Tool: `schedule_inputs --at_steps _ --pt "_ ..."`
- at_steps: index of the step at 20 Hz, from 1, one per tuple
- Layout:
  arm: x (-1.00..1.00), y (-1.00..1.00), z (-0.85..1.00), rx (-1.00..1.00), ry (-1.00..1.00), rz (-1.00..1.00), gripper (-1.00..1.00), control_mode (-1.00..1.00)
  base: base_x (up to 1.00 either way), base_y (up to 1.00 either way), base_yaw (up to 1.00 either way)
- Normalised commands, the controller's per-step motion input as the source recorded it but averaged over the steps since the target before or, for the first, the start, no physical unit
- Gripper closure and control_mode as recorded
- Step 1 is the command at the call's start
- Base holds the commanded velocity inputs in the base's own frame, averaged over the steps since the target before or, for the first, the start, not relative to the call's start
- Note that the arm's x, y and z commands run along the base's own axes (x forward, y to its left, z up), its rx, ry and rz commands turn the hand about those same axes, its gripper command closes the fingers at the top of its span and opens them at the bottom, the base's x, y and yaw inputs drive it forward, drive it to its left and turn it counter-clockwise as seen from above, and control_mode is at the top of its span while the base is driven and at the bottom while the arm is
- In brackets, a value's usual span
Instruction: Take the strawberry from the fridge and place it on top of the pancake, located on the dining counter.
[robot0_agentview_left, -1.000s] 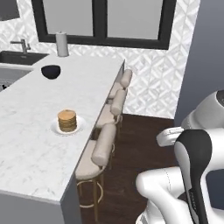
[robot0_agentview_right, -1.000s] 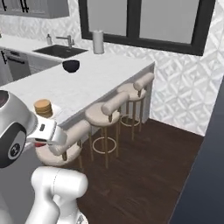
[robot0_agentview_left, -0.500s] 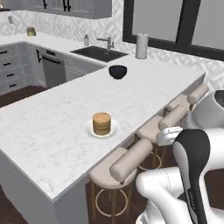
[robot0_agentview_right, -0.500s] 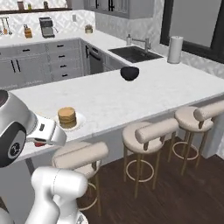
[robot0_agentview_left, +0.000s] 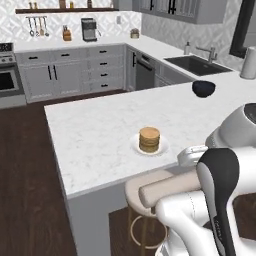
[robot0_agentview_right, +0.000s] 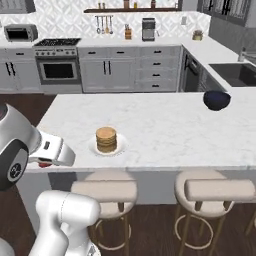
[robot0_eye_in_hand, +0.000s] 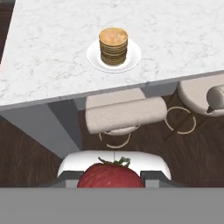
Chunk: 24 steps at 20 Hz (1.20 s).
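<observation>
In the hand view, the red strawberry (robot0_eye_in_hand: 109, 174) with its green leaves sits at the bottom, and my gripper (robot0_eye_in_hand: 111, 180) is shut on it. The right base view shows a sliver of that strawberry (robot0_agentview_right: 45, 163) under my hand, just off the near left corner of the dining counter (robot0_agentview_right: 165, 125). The pancake (robot0_agentview_right: 106, 139) stack stands on a white plate (robot0_agentview_right: 119, 149) close to the counter's near edge. It is ahead of and lower than the gripper in the hand view, pancake (robot0_eye_in_hand: 113, 46) on plate (robot0_eye_in_hand: 133, 54). From the left base view the pancake (robot0_agentview_left: 149, 139) lies just left of my hand. The fridge is out of view.
A dark bowl (robot0_agentview_right: 216, 99) sits on the counter's far right. Cushioned stools (robot0_agentview_right: 104, 191) (robot0_agentview_right: 220, 189) stand tucked under the near edge, one stool (robot0_eye_in_hand: 124, 114) directly below the pancake. Behind are cabinets, a stove (robot0_agentview_right: 57, 65) and a sink (robot0_agentview_left: 200, 65).
The whole picture has swung round as the base moved; the counter with the pancake now faces me squarely. The gripper stays shut on the strawberry.
</observation>
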Motion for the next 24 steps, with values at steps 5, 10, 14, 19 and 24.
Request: schedule_inputs --at_steps 5,10,14,19,24 --pt "0.0 0.0 0.0 0.0 0.0 0.0 1.0 1.0 0.0 -0.57 0.36" --pt "0.0 0.0 0.0 0.0 0.0 0.0 1.0 1.0 0.16 0.32 0.0" --pt "0.0 0.0 0.0 0.0 0.0 0.0 1.0 1.0 0.5 0.26 0.0" --pt "0.0 0.0 0.0 0.0 0.0 0.0 1.0 1.0 0.52 0.27 0.0" --pt "0.0 0.0 0.0 0.0 0.0 0.0 1.0 1.0 0.5 0.11 0.0"
